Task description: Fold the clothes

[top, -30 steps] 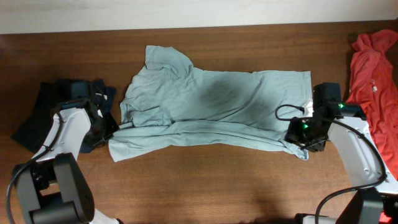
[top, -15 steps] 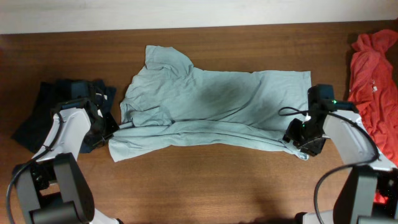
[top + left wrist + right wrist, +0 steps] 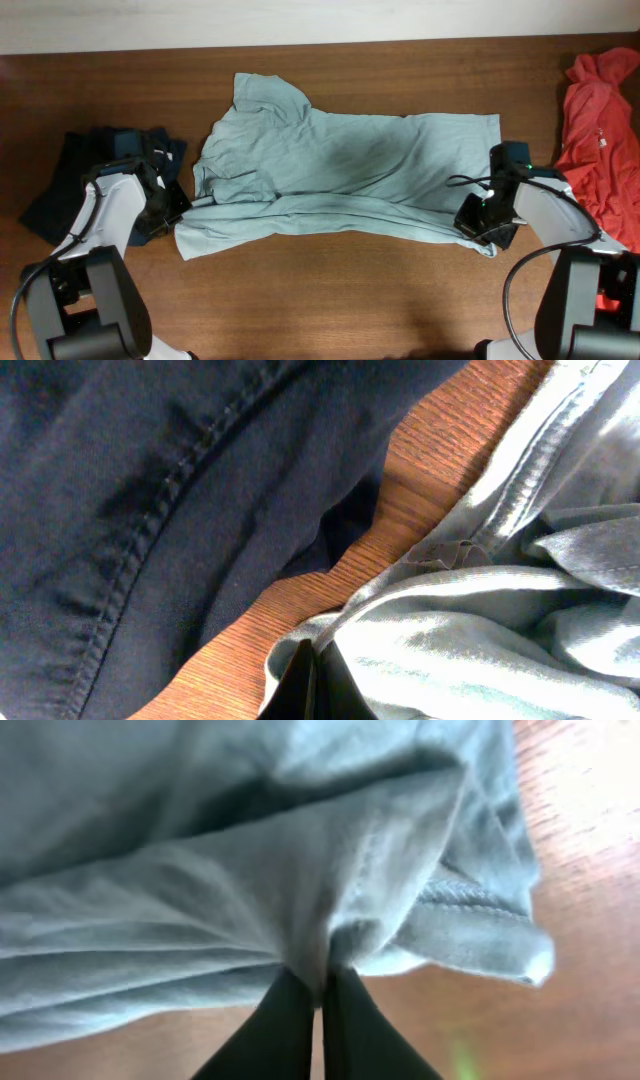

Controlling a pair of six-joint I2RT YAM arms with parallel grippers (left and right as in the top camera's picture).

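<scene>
At the far left, the navy garment (image 3: 60,185) lies bunched on the tabletop (image 3: 330,300), same spot as a second ago. Just beside it, we have the left end effector (image 3: 178,208) low at the near left corner of the T-shirt (image 3: 340,170). It has not budged. Its wrist camera shows the fingers (image 3: 300,685) pressed fully together with a pinch of pale fabric (image 3: 520,620) between them, and dark navy cloth (image 3: 120,510) filling the view alongside a strip of wood (image 3: 420,490).

The T-shirt itself is spread flat across the middle of the tabletop. One sleeve points toward the far edge, and the near edge is doubled into a long fold. Its outline matches the earlier frames.

Over to the right, here is the change. The right end effector (image 3: 476,228) sits at the shirt's near right corner, and that arm has drawn in closer to the cloth. The jaws, apart a moment ago, are now clamped tight. In its wrist view, we see the black fingers (image 3: 285,1020) squeezing a gathered ridge of the hem (image 3: 200,870).

At the far right, the red-orange garment (image 3: 600,130) is untouched.
</scene>
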